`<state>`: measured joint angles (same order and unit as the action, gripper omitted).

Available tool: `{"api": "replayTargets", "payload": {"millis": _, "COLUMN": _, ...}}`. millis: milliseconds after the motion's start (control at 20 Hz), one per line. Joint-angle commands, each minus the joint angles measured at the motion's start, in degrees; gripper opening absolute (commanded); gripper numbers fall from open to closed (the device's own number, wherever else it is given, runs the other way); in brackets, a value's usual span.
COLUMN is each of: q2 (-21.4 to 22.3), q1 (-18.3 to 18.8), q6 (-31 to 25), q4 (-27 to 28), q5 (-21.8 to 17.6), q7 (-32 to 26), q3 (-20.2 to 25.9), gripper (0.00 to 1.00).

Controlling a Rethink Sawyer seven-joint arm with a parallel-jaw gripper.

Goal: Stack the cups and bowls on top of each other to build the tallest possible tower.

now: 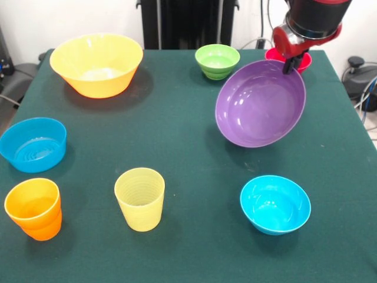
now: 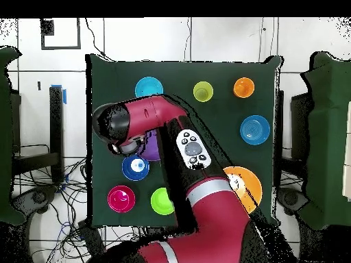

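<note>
My gripper [image 1: 288, 65] is shut on the far rim of the wide purple bowl [image 1: 261, 103] and holds it tilted above the table, its opening facing the front camera. In the overhead view only a sliver of the purple bowl [image 2: 152, 148] shows under the arm. A red bowl [image 1: 301, 60] sits right behind it at the far right edge. I cannot tell whether the red cup is in it. The dark blue bowl [image 2: 136, 167] shows only from overhead. The lime green bowl [image 1: 217, 61], yellow-orange bowl [image 1: 97, 62], light blue bowl [image 1: 33, 143], cyan bowl [image 1: 275, 203], orange cup [image 1: 34, 207] and pale yellow cup [image 1: 139, 197] stand apart.
The green table [image 1: 177, 135] has cables and chairs beyond its side edges. The arm [image 2: 171, 130] covers much of the table's middle in the overhead view.
</note>
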<state>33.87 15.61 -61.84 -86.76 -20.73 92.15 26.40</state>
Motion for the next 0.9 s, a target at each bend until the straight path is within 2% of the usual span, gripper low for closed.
{"api": "replayTargets", "payload": {"millis": 50, "q2": -1.2, "q1": 1.9, "q6": -0.3, "q4": -1.9, "q5": 0.4, "q7": -0.9, "q3": 0.3, "gripper": 0.0}}
{"api": "replayTargets", "payload": {"millis": 450, "q2": 1.0, "q1": 2.2, "q6": -1.9, "q4": -4.6, "q5": 1.8, "q7": 0.7, "q3": 0.3, "gripper": 0.0}}
{"api": "replayTargets", "payload": {"millis": 900, "q2": 2.7, "q1": 1.0, "q6": -2.4, "q4": -4.4, "q5": 1.5, "q7": 0.5, "q3": 0.1, "gripper": 0.0}}
